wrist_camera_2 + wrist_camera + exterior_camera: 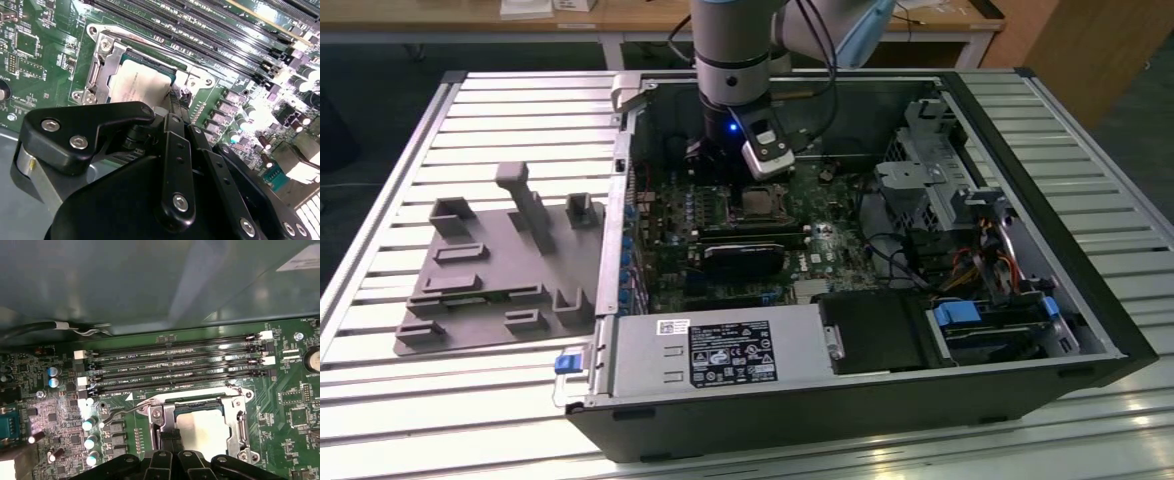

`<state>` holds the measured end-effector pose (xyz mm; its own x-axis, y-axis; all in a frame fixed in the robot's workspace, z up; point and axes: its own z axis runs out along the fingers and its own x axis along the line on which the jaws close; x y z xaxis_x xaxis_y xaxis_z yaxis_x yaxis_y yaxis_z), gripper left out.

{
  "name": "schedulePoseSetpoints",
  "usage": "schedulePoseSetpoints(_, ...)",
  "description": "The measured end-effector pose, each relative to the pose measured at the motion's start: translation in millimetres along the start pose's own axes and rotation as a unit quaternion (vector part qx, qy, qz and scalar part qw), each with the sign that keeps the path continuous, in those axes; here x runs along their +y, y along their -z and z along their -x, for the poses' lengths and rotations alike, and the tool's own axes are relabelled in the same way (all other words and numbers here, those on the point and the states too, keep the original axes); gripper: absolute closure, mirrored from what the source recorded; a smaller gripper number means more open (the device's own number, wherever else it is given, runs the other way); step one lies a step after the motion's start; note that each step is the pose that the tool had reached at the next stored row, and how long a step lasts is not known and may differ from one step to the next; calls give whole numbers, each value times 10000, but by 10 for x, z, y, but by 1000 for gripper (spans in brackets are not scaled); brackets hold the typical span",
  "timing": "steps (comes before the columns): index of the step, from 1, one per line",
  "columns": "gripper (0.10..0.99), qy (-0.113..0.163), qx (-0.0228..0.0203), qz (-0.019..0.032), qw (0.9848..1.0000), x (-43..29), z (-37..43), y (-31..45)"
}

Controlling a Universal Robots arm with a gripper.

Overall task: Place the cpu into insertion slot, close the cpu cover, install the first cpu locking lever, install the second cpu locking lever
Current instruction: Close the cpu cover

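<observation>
First wrist view: the gripper [170, 438] hangs low over the socket, its black fingers [165, 436] drawn together with nothing seen between them. Directly under and just ahead of its tip lies the cpu [201, 427], pale face up, seated in the slot [758, 205]. The cover [242, 420] lies flat around the chip, its window framing the pale face. Off the frame corner nearest the gripper, a bent wire lever [122, 412] runs out over the board [295, 410]; whether it is latched I cannot tell. Beyond the socket, farther from the gripper, run four long memory slots [175, 365].

In the second wrist view the gripper [179, 102] meets the socket edge, touching or just above it, with the cpu [137, 82] and cover [111, 55] beside the tip.

In the exterior view the arm [727, 50] reaches down into the open case [1067, 300], which stands on a slatted tabletop [520, 110]; a grey tray [494, 290] lies well apart.
</observation>
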<state>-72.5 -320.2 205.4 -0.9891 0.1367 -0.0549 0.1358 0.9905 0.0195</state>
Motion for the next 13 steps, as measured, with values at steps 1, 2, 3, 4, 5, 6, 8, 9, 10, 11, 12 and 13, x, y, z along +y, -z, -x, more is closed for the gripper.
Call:
schedulePoseSetpoints(1, 980, 0, 0, 0, 10000, 0, 1, 16)
schedulePoseSetpoints(2, 980, 0, 0, 0, 10000, 1, 2, 31)
schedulePoseSetpoints(3, 980, 0, 0, 0, 10000, 1, 2, 44)
schedulePoseSetpoints(4, 980, 0, 0, 0, 10000, 1, 3, 57)
schedulePoseSetpoints(5, 980, 0, 0, 0, 10000, 1, 4, 66)
schedulePoseSetpoints(6, 980, 0, 0, 1, 10000, 2, 4, 68)
schedulePoseSetpoints(8, 980, 0, 0, 1, 10000, 2, 4, 71)
schedulePoseSetpoints(9, 980, 0, 0, 0, 10000, 1, 4, 72)
schedulePoseSetpoints(10, 980, 1, 1, 0, 10000, 2, 10, 72)
schedulePoseSetpoints(11, 980, 1, 1, 0, 10000, 4, 24, 71)
schedulePoseSetpoints(12, 980, 0, 1, 0, 10000, 7, 42, 70)
schedulePoseSetpoints(13, 980, 0, 0, 0, 10000, 10, 66, 68)
